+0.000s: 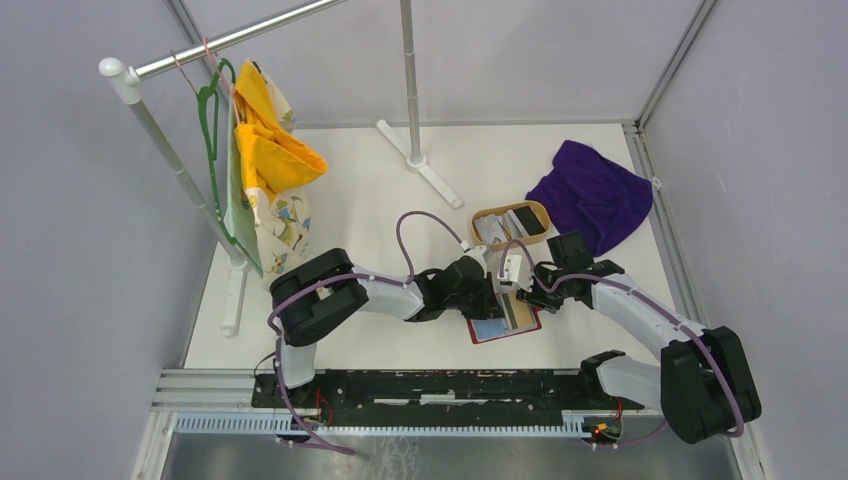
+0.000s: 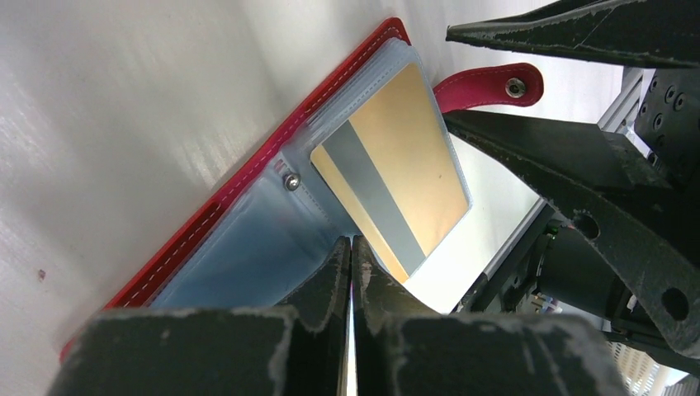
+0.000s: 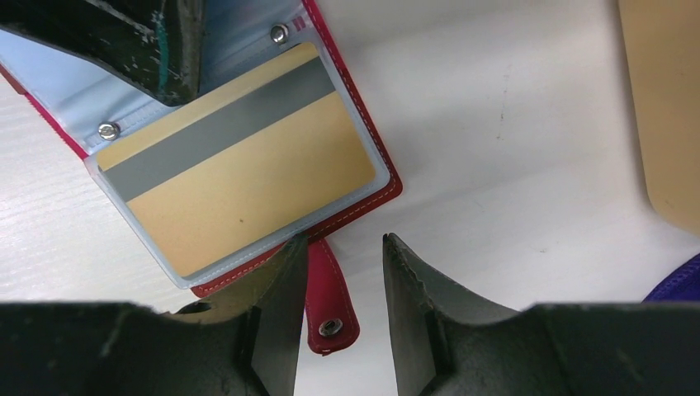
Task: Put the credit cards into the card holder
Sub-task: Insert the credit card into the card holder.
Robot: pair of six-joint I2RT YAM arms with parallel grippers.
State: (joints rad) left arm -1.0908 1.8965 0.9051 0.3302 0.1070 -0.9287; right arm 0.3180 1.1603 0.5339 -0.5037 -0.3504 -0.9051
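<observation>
The red card holder [image 1: 505, 320] lies open on the white table between both arms. A gold credit card [image 3: 239, 165] with a grey stripe sits inside its clear pocket [image 2: 396, 173]. My left gripper [image 2: 351, 244] is shut, with nothing between its jaws, its tips resting on the holder's clear inner sleeve beside that card. My right gripper [image 3: 342, 241] is open at the holder's far edge. Its left finger touches the red rim, and the snap tab [image 3: 330, 305] lies on the table between the fingers. More credit cards [image 1: 507, 225] lie in the tan tray.
The tan oval tray [image 1: 540, 212] sits just behind the holder, its edge also in the right wrist view [image 3: 669, 107]. A purple cloth [image 1: 592, 195] lies right of it. A clothes rack with hanging garments [image 1: 262, 165] stands at the left, and a pole base [image 1: 420, 165] is further back.
</observation>
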